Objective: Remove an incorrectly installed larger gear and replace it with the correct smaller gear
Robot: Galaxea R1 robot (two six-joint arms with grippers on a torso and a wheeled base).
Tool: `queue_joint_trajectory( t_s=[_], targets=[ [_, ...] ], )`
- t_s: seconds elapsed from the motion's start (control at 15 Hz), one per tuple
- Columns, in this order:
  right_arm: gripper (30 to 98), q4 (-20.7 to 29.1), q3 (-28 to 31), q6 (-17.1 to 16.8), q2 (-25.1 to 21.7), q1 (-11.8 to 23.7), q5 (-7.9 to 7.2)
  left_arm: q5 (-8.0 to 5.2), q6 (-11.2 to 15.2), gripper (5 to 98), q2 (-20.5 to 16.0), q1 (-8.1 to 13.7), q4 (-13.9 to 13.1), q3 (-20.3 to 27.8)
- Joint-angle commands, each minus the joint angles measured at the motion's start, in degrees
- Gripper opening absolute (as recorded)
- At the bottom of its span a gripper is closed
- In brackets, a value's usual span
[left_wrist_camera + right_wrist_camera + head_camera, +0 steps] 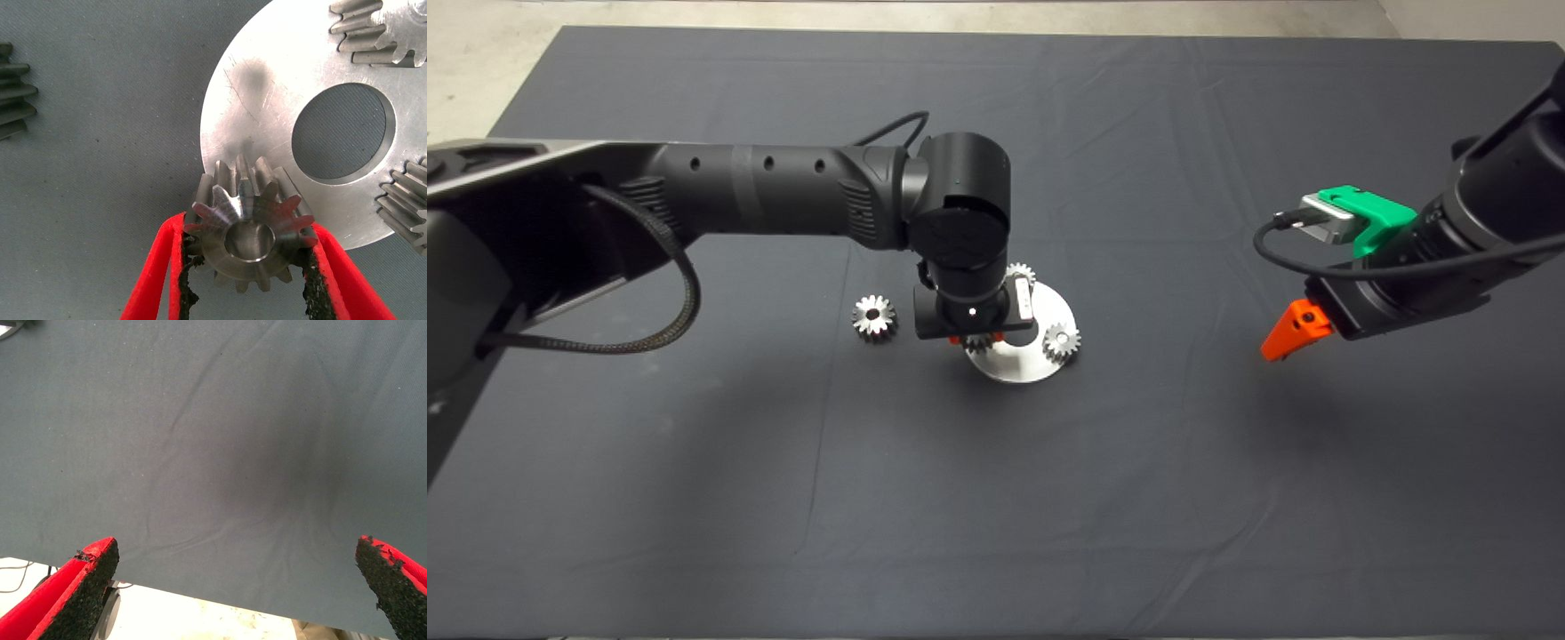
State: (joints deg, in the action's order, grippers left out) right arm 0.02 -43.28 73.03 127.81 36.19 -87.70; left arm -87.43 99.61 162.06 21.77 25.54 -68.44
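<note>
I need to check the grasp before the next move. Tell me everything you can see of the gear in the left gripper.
The gear is shiny grey steel with bold pointed teeth, a raised hub and a round centre bore. The left gripper is shut on it, a black pad pressing each side. It sits at the rim of the round metal plate, overlapping its edge; whether it touches the plate cannot be told. Two other gears stand on the plate, apart from it.

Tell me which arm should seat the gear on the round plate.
Left. The left claw is shut on the smaller gear at the plate edge; the right claw hangs open, far aside.
</note>
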Motion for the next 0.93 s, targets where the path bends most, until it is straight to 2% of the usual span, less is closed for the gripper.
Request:
queue_joint_trajectory(
  t_s=[0.0, 0.27, 0.67, 0.87],
  targets=[
    [94.0, 1.91, 0.05, -0.35, -0.05, 1.34, -5.03, -5.42, -0.38, 32.2, 0.41, 1.12, 0.65, 0.65],
    [94.0, 1.91, -0.13, -0.61, -0.3, 1.43, -5.11, -5.21, 0.32, 32.2, 3.4, -2.27, 0.76, -0.63],
    [94.0, 1.82, -1.97, -1.4, 0.39, 1.43, -5.03, -5.21, 0.38, 32.2, 2.88, -2.96, 0.92, -0.72],
    [94.0, 1.73, -1.88, -1.4, 0.65, 1.34, -4.94, -5.16, 0.32, 32.2, 0.94, -4.54, 1.71, -0.8]
  ],
)
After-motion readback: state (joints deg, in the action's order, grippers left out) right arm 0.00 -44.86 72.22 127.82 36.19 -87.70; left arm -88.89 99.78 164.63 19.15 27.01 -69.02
